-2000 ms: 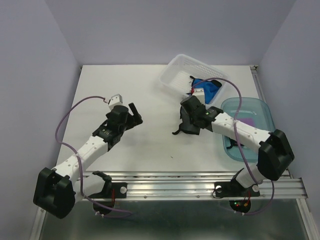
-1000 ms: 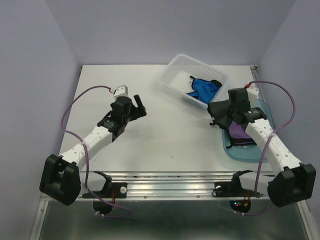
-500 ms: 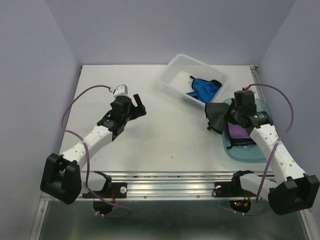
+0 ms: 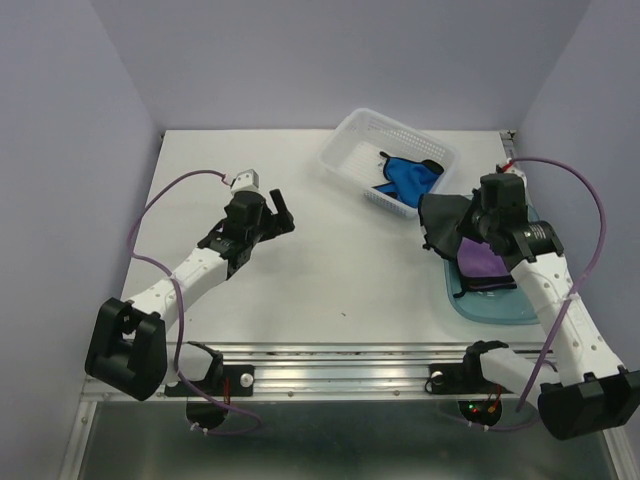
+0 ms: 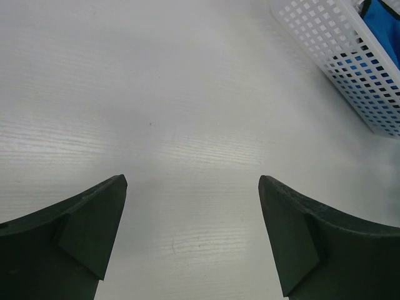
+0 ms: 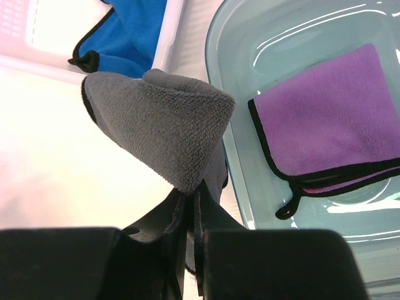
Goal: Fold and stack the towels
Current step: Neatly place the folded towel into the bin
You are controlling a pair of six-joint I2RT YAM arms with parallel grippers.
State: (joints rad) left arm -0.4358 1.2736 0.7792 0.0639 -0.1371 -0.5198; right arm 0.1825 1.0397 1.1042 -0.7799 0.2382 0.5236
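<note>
My right gripper (image 6: 195, 206) is shut on a dark grey towel (image 6: 159, 128), which hangs folded over the jaws. In the top view this gripper (image 4: 463, 224) holds the towel (image 4: 440, 226) above the left rim of the blue-green tray (image 4: 490, 306). A folded purple towel (image 4: 483, 262) with dark edging lies flat in the tray (image 6: 262, 37); the right wrist view shows it too (image 6: 337, 131). A bright blue towel (image 4: 408, 177) sits crumpled in the white basket (image 4: 360, 135). My left gripper (image 4: 282, 215) hovers open over bare table, nothing between its fingers (image 5: 94, 225).
The white perforated basket (image 5: 337, 44) stands at the back centre-right, just right of my left gripper's reach. The tray sits by the right table edge. A blue towel corner (image 6: 128, 34) shows behind the held cloth.
My right arm has swung right, carrying the dark towel from mid-table to above the tray's left rim. The left arm has barely shifted and stays open.
</note>
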